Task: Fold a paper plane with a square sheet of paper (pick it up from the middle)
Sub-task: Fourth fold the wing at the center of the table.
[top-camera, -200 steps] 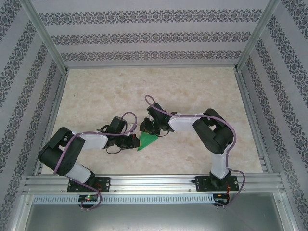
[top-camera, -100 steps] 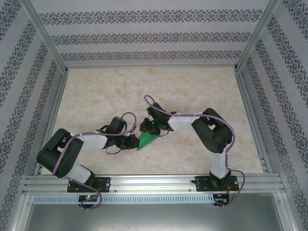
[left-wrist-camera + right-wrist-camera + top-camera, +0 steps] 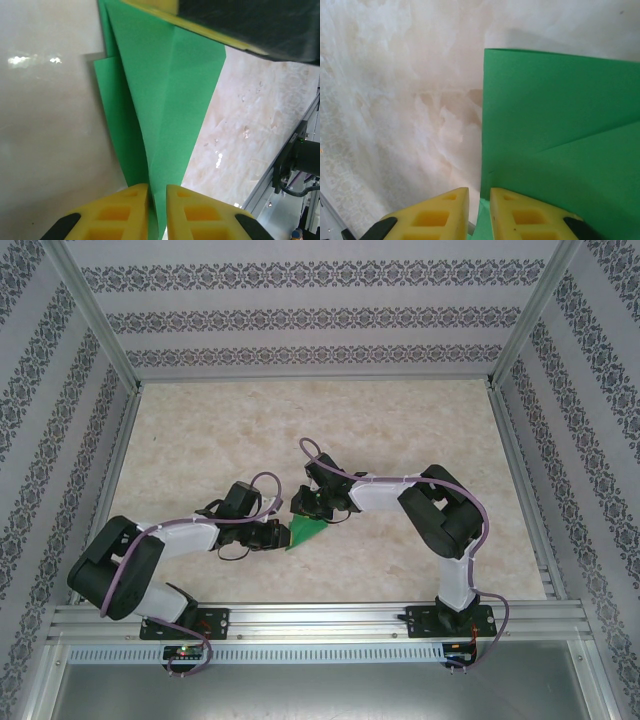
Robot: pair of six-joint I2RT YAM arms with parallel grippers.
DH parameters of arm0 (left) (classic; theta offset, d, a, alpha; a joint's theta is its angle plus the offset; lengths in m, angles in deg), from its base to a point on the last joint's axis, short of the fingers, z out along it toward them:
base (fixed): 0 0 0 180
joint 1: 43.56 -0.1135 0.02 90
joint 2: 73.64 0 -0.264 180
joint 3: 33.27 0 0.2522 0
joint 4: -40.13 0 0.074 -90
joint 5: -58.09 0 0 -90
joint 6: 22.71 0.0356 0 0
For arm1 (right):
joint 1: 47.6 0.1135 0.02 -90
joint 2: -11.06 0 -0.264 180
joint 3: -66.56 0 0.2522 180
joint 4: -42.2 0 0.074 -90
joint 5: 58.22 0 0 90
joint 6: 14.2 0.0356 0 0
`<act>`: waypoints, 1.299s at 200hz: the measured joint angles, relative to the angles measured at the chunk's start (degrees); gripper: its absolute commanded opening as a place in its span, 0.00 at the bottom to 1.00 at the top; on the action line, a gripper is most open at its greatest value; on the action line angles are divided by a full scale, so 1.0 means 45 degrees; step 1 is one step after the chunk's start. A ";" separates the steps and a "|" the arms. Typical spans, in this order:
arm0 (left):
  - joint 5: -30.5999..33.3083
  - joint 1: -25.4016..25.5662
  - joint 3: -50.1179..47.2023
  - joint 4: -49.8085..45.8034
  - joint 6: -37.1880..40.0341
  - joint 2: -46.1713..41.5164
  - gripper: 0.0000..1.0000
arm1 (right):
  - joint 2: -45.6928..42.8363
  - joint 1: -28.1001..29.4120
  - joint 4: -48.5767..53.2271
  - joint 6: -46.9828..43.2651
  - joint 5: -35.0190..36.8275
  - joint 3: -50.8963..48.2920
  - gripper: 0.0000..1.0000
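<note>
Currently listed, largest first, each placed against the paper plane.

1. Worktop (image 3: 400,430): pale marbled surface beneath the paper plane and carrying it.
2. Right arm (image 3: 440,515): reaches in from the plane's right and bends down over its far, wide end, probably to anchor the sheet while a crease is worked.
3. Left arm (image 3: 170,535): stretches low from the plane's left toward its narrow end.
4. Paper plane (image 3: 306,531): bright green, folded to a pointed wedge with layered flaps and a centre crease. It sits low on the worktop between the two pincers and looks well along in the folding.
5. Right pincer (image 3: 479,192): at the plane's wide end, fingers drawn nearly together with the paper's straight edge running in between them; not gripping the plane.
6. Left pincer (image 3: 157,190): at the plane's narrow end, fingers a thin slit apart with the raised fold entering the slit. Whether it pinches or merely straddles the paper cannot be told.
</note>
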 measured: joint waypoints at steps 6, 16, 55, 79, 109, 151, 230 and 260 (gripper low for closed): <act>0.0000 0.0000 0.0000 -0.0010 0.0029 -0.0053 0.14 | 0.0000 0.0000 0.0005 -0.0015 0.0000 0.0000 0.20; 0.0000 0.0000 0.0000 -0.0034 0.0053 -0.0107 0.11 | 0.0005 0.0000 0.0005 -0.0044 0.0000 0.0000 0.20; -0.0034 0.0000 0.0000 -0.0078 0.0199 -0.0102 0.03 | 0.0010 0.0005 0.0039 -0.0107 0.0005 0.0019 0.20; -0.0083 0.0005 0.0000 -0.0073 0.0340 0.0083 0.02 | 0.0010 0.0010 0.0044 -0.0126 0.0015 0.0019 0.20; -0.0092 0.0039 0.0000 -0.0068 0.0554 0.0772 0.09 | 0.0010 0.0010 0.0087 -0.0126 0.0005 0.0019 0.20; -0.0262 0.0194 0.0000 -0.0141 0.0709 0.0680 0.23 | 0.0010 0.0034 0.0097 -0.0131 -0.0005 0.0019 0.20; 0.0287 0.0204 0.0000 -0.1928 0.0350 -0.2701 0.22 | 0.0010 0.0034 0.0039 -0.0131 -0.0005 -0.0019 0.19; 0.0481 0.0204 0.0180 -0.2205 0.0155 -0.2914 0.19 | 0.0010 0.0034 -0.0068 -0.0136 -0.0015 -0.0092 0.19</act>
